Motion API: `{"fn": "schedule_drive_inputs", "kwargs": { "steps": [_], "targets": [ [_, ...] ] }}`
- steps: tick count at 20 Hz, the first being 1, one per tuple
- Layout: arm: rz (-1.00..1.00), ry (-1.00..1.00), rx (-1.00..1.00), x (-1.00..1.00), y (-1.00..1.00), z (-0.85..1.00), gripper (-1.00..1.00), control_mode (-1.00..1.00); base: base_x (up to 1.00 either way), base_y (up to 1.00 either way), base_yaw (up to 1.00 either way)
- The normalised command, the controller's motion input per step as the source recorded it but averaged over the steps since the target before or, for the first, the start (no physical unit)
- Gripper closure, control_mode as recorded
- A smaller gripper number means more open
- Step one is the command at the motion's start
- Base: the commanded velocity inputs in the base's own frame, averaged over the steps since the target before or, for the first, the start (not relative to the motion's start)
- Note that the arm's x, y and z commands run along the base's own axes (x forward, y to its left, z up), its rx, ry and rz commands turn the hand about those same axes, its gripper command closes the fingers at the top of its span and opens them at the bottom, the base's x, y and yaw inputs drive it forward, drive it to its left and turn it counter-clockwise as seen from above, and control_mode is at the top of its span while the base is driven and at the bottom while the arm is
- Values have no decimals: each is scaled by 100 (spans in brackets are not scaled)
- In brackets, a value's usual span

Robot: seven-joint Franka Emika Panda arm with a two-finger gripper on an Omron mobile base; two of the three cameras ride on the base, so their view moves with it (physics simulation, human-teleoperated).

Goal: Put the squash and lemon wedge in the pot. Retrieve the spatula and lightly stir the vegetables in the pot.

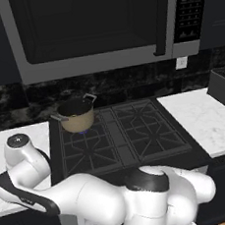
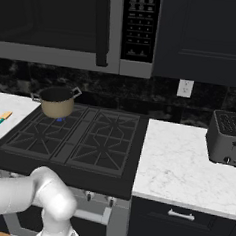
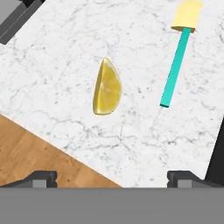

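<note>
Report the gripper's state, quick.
Gripper: open, jaws spread wide, holding nothing, above the lemon wedge on the marble counter.

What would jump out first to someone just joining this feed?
In the hand view, the bright yellow lemon wedge lies alone on the white marble counter, with the teal-handled spatula beside it, not touching. Over on the stove, the tan pot sits on a rear burner below the microwave.

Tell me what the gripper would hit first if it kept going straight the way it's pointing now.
Probably the lemon wedge, lying on the white marble counter near the centre of the hand view. Depth is unclear; slightly off line, the open gripper would meet bare counter. The spatula lies off to one side.
</note>
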Motion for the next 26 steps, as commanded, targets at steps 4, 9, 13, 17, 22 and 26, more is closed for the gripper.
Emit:
{"fn": "schedule_drive_inputs", "kwargs": {
  "steps": [4, 9, 13, 17, 22, 26],
  "targets": [
    [0, 0, 0, 6, 13, -4, -100, -100, 0, 0, 0],
    [0, 0, 0, 10, 13, 0, -100, -100, 0, 0, 0],
    [0, 1, 0, 11, 16, -2, -100, -100, 0, 0, 0],
    [0, 0, 0, 16, 8, -18, -100, -100, 0, 0, 0],
    [0, 0, 0, 19, 2, -29, -100, -100, 0, 0, 0],
    [0, 0, 0, 13, 8, -19, -100, -100, 0, 0, 0]
  ]
}}
